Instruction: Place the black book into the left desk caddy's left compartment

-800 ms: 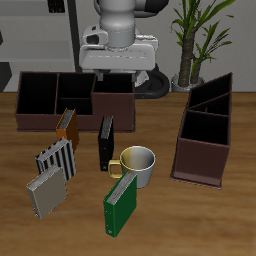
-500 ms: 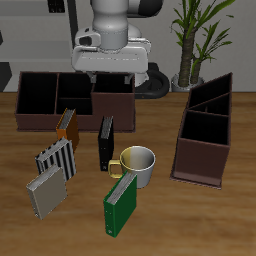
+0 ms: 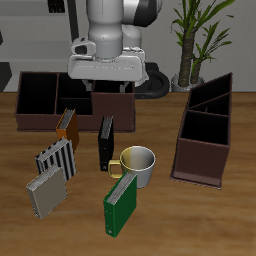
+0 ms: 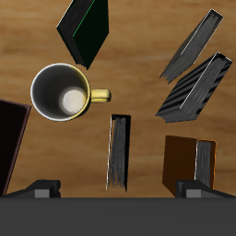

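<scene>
while upright, black book [image 3: 105, 143], beside mug [image 3: 139, 165]

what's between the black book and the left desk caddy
The exterior view shows only bare wood on the table between the black book and the left desk caddy.

A wooden worktop in a plain, evenly lit room.
Behind the table's [image 3: 240, 215] back edge a potted plant [image 3: 196, 40] stands on a grey floor [image 3: 30, 55], near one back corner.
</scene>
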You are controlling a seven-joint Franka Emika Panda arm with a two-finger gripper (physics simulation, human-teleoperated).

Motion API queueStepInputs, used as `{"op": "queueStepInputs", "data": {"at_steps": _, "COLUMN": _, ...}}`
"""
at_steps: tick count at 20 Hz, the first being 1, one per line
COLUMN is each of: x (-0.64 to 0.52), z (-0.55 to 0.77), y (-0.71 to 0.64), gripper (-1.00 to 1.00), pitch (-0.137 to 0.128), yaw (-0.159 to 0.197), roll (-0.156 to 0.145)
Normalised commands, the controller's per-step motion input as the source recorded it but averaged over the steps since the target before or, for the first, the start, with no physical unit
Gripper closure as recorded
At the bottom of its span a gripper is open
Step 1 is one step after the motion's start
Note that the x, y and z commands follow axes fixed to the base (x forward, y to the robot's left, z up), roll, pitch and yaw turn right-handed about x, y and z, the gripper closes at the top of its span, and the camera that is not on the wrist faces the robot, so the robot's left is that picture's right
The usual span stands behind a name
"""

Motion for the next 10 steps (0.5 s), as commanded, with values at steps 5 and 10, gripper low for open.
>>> {"op": "queueStepInputs", "data": {"at_steps": 5, "x": 0.08, "z": -0.20, "y": -0.08, "gripper": -1.00, "pitch": -0.037, "yaw": 0.016, "roll": -0.024}}
{"op": "queueStepInputs", "data": {"at_steps": 10, "x": 0.08, "z": -0.31, "y": 0.03, "gripper": -1.00, "pitch": -0.003, "yaw": 0.009, "roll": 0.009}}
